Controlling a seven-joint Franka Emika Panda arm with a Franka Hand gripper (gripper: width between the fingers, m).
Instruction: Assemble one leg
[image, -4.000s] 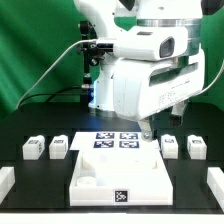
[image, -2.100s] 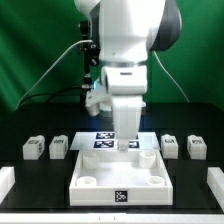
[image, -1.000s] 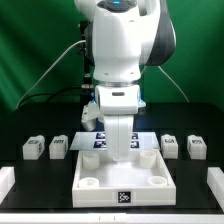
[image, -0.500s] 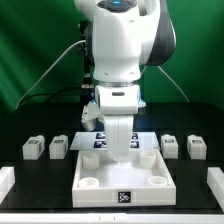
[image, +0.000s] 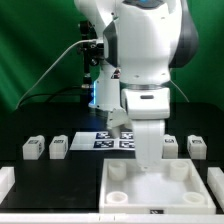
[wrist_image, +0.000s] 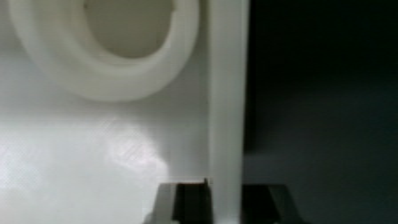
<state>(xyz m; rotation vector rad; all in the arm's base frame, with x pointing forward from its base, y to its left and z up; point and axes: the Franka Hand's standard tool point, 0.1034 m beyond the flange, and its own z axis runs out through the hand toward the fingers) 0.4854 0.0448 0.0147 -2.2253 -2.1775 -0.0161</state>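
Four small white legs stand in a row on the black table: two at the exterior view's left (image: 33, 148) (image: 59, 147) and two at the right (image: 170, 145) (image: 196, 146). My gripper (image: 150, 160) is down on the far rim of the large white square panel (image: 145, 192), away from every leg. In the wrist view my gripper (wrist_image: 226, 200) has a dark finger (wrist_image: 187, 203) on each side of the panel's raised rim (wrist_image: 226, 100), shut on it. A round corner hole (wrist_image: 125, 45) of the panel shows beside the rim.
The marker board (image: 112, 138) lies behind the panel, between the two pairs of legs. A white block (image: 5, 182) sits at the table's front edge on the exterior view's left. My arm hides the middle of the table's back.
My arm has swung toward the exterior view's right, and the white panel has slid right and nearer the front with it. The four legs have not moved.
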